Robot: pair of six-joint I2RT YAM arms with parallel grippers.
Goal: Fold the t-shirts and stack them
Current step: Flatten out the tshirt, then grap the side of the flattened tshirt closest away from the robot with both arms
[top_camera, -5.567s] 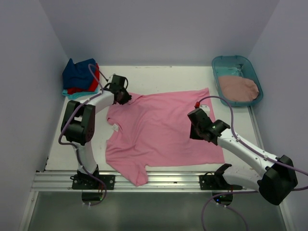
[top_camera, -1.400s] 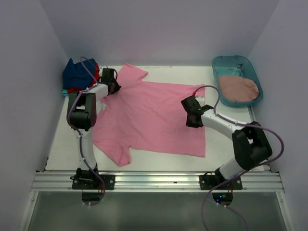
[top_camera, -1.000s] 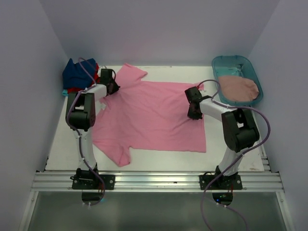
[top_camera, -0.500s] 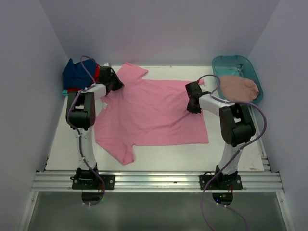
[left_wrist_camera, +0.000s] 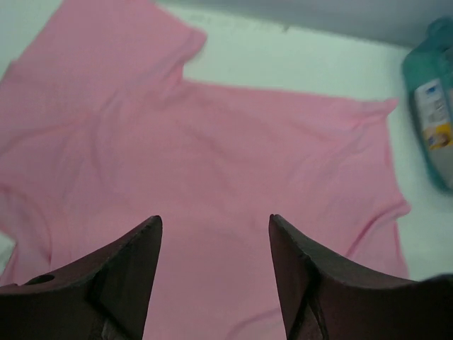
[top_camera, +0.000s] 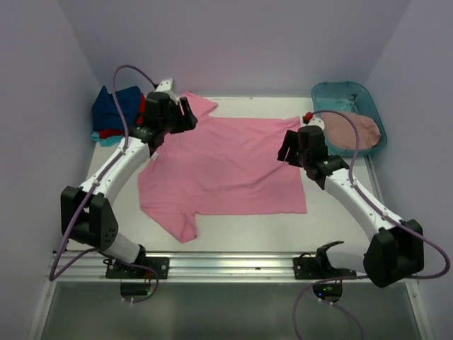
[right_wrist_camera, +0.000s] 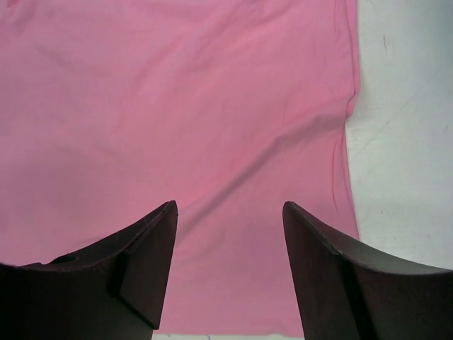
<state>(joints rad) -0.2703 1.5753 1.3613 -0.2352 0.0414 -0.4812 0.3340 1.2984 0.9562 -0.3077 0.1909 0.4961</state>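
A bright pink t-shirt (top_camera: 219,170) lies spread flat in the middle of the table, sleeves at the far left and near left. It fills the left wrist view (left_wrist_camera: 212,156) and the right wrist view (right_wrist_camera: 177,120). My left gripper (top_camera: 185,117) is open and empty, raised above the shirt's far left sleeve. My right gripper (top_camera: 291,150) is open and empty, raised above the shirt's right hem. A dusty rose shirt (top_camera: 351,130) lies in the teal tub (top_camera: 341,92). Navy, red and turquoise shirts (top_camera: 117,113) are stacked at the far left.
The teal tub stands at the far right corner and shows at the right edge of the left wrist view (left_wrist_camera: 432,106). White walls enclose the table on three sides. A metal rail (top_camera: 226,265) runs along the near edge.
Both grippers have let go of the pink shirt and lifted off it, jaws now open. Before that they dragged the shirt toward the back and spread it flat.
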